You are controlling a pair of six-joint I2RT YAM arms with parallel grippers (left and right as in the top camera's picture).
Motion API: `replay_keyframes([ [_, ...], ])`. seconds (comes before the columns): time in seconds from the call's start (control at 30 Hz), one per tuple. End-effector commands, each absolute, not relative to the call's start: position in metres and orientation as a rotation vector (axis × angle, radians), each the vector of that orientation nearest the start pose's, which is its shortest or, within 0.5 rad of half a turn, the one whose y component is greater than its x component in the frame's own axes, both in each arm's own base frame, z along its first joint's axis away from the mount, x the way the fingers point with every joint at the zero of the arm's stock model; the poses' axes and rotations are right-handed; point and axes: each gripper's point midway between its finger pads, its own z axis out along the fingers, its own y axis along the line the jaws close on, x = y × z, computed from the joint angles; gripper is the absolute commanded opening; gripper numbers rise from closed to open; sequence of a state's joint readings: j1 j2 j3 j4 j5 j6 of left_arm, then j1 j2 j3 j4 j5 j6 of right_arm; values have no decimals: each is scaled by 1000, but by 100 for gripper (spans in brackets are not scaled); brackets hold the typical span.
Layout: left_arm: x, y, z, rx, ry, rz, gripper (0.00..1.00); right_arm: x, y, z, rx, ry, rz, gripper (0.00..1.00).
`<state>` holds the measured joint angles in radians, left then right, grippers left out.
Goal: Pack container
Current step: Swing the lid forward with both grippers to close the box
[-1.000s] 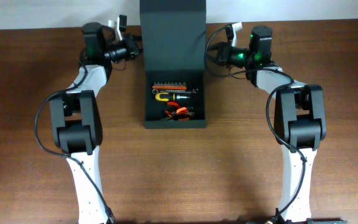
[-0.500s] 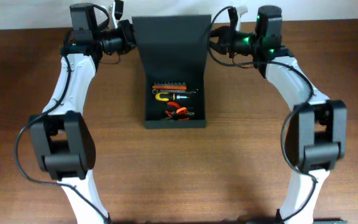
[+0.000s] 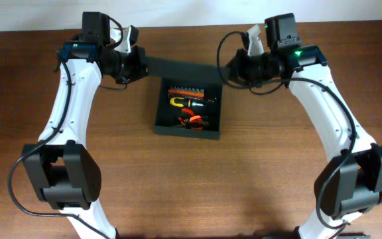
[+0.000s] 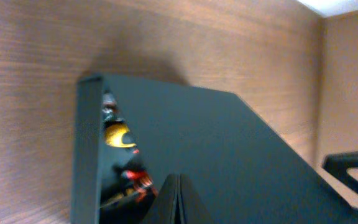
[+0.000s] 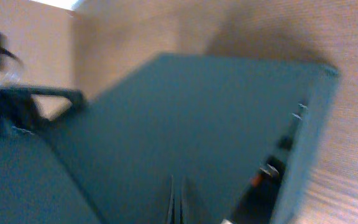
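The dark green-black container [image 3: 186,133] sits open at the table's middle, its left wall [image 4: 87,155] at the left of the left wrist view. Inside lie a row of bits [image 3: 186,89], a yellow-handled tool [image 3: 176,102] and orange pliers [image 3: 191,121]. Its flap lid [image 3: 181,66] stands tilted up over the back edge, seen nearly edge-on from above. My left gripper [image 3: 138,66] is shut, its tips [image 4: 179,180] against the lid's left part [image 4: 229,155]. My right gripper [image 3: 231,72] is shut too, its tips [image 5: 179,190] against the lid's right part [image 5: 185,112].
Brown wooden table [image 3: 191,186] all around the container. A pale wall edge [image 3: 18,13] runs along the back. Both arms arch in from the front corners, their bases at the near edge.
Both arms have lifted and moved forward with the lid between them. The lid, already raised behind the box a second ago, now stands further forward, tipped toward the box.
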<state>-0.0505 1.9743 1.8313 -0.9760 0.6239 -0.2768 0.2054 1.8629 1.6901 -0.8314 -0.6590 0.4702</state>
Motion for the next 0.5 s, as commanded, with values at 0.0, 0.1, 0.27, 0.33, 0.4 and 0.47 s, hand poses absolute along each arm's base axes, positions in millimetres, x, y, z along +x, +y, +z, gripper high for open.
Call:
replay_keyframes([
  [0.0, 439, -153, 201, 105, 2668, -896, 2, 410, 211, 215, -161, 2615, 897, 4],
  [0.1, 427, -150, 193, 128, 2732, -842, 2, 397, 195, 208, -199, 2678, 767, 4],
  [0.27, 412, -130, 178, 115, 2843, -656, 2, 378, 170, 202, -258, 2752, 579, 4],
  [0.33, 411, -121, 177, 107, 2855, -570, 2, 375, 162, 203, -280, 2757, 512, 4],
  [0.4, 413, -112, 180, 100, 2841, -497, 2, 374, 155, 206, -300, 2748, 454, 4],
  [0.47, 417, -101, 183, 87, 2824, -409, 2, 374, 151, 210, -330, 2730, 412, 4],
])
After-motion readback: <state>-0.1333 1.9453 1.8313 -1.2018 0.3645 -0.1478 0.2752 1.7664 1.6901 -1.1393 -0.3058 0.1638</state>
